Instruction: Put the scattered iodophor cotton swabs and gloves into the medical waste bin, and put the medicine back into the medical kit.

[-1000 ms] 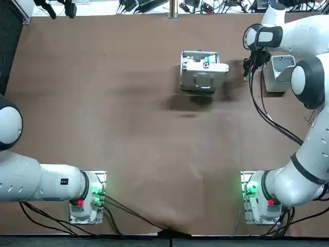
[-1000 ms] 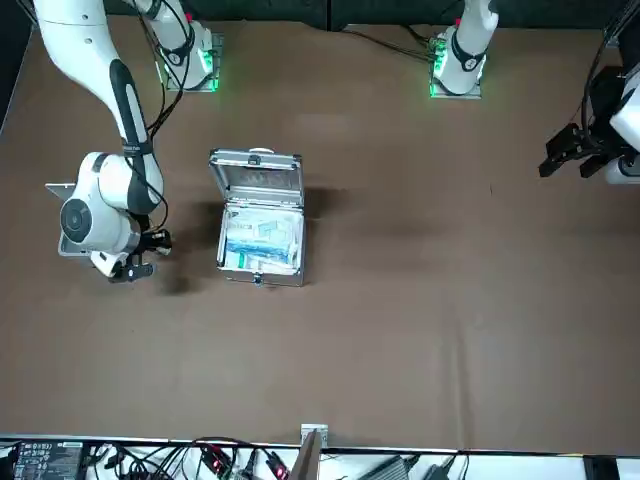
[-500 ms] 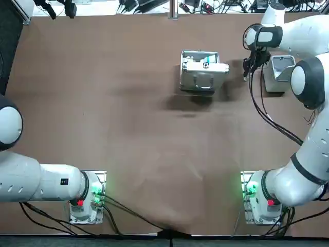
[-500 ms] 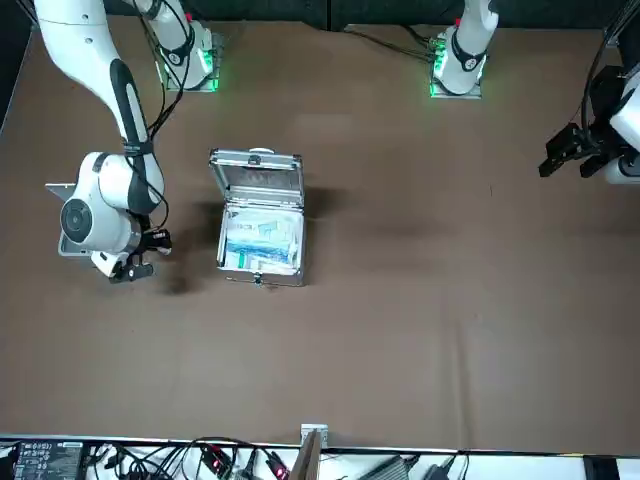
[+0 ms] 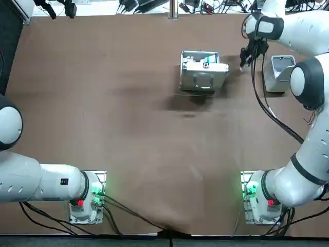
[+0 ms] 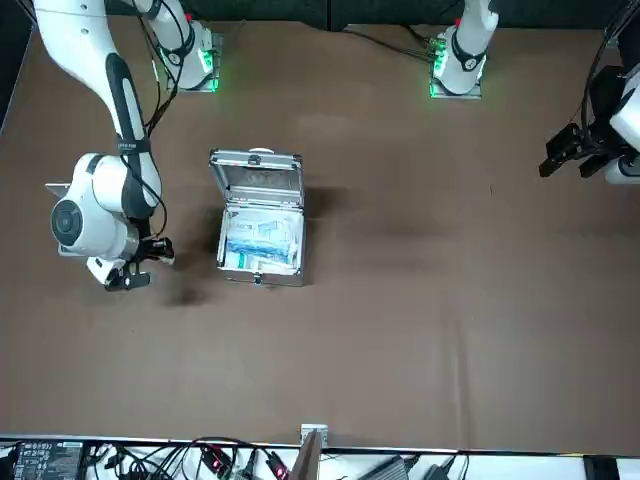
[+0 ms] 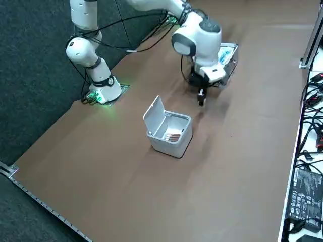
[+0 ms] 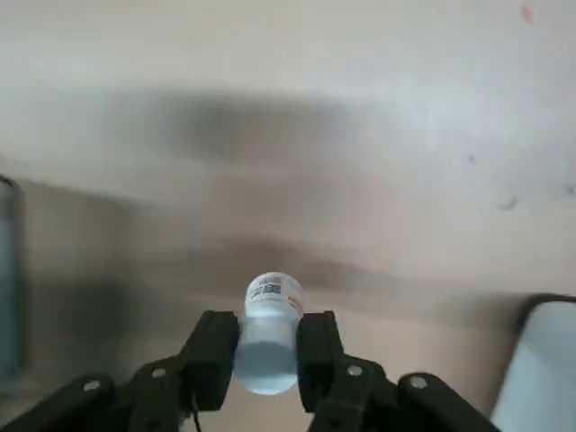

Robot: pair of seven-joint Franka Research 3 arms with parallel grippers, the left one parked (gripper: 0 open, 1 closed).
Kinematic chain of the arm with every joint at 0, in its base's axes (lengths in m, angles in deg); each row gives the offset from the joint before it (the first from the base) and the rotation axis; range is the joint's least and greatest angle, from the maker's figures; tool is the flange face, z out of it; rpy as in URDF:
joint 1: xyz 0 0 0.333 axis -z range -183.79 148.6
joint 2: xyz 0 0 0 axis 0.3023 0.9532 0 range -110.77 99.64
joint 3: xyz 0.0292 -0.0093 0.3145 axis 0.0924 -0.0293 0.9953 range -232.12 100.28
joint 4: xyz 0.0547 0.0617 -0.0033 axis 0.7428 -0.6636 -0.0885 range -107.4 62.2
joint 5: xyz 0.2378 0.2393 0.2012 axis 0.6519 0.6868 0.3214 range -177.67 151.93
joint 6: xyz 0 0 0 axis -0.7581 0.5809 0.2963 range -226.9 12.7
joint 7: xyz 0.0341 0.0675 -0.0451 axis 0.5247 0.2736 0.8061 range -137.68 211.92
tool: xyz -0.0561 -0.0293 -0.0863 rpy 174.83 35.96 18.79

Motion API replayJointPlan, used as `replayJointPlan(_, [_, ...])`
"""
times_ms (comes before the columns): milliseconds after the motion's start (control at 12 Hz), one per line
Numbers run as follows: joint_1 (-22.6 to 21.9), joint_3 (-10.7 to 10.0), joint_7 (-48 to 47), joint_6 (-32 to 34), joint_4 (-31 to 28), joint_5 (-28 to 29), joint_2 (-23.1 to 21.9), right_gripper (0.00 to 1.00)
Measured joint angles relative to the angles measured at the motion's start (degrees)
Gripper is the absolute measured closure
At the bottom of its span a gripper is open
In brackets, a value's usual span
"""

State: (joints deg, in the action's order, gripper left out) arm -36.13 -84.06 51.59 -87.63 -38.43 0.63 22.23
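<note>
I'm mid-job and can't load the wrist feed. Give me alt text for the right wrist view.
The right gripper is shut on a small white medicine bottle, held between its two black fingers above the brown table. A pale edge, likely the waste bin, shows at one corner.

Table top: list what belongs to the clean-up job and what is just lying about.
Job: small white medicine bottle, held in the right gripper; open silver metal medical kit; white plastic waste bin, lid up, brownish swabs inside.
Lying about: black cables and electronics past the table edge.
</note>
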Motion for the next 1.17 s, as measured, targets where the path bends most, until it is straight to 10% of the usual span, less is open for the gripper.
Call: replayJointPlan(1167, [-16.45,0.87,-34.79,7.76,15.93,8.15,0.14,0.6])
